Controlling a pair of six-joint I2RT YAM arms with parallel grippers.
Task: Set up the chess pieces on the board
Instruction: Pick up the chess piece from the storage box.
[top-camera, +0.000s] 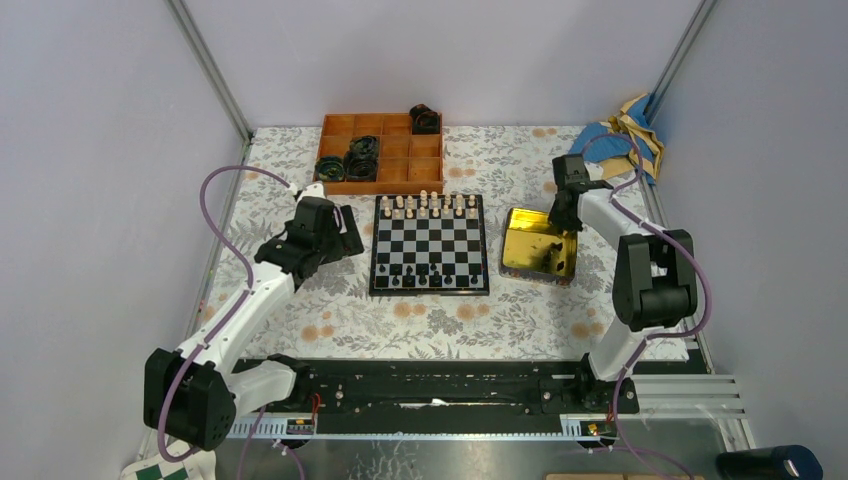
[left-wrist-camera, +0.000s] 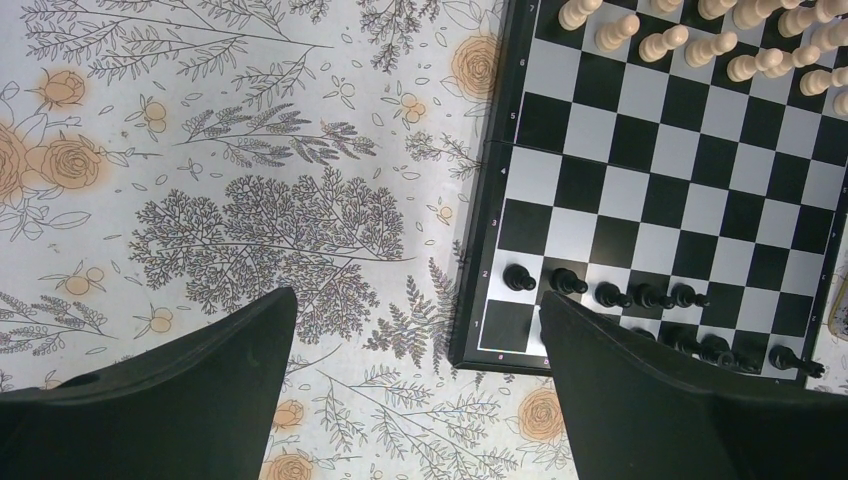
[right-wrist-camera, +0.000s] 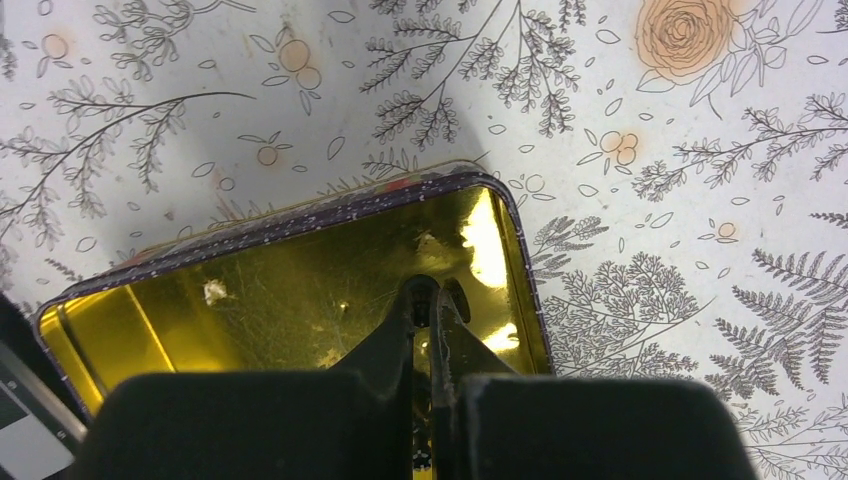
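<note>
1. Nearest the camera, both arm bases sit on a black rail (top-camera: 430, 385) at the table's edge. The flowered tablecloth (top-camera: 450, 320) lies beyond it.
2. The board (top-camera: 430, 291) lies flat at the middle of the cloth. Black chess pieces (top-camera: 420, 280) stand on its two nearest rows. The left wrist view shows five in one row and a few more in the edge row, partly hidden behind a finger.
3. The left gripper (top-camera: 345, 235) hovers over bare cloth just left of the board. Its fingers (left-wrist-camera: 200, 390) are spread wide and hold nothing.
4. To the right of the board, apart from it, a gold tin (top-camera: 520, 262) lies open.
5. The right gripper (right-wrist-camera: 425, 300) reaches down into the tin's far right corner. Its fingers are drawn almost together on what looks like a small dark piece (right-wrist-camera: 420, 287). Glare makes this hard to confirm.
6. Cream chessmen (top-camera: 430, 207) fill the board's two far rows.
7. Farther back, an orange tray (top-camera: 400, 170) holds black coiled rings (top-camera: 360, 158) in some of its compartments.
8. A blue cloth (top-camera: 600, 135) is bunched in the far right corner.
</note>
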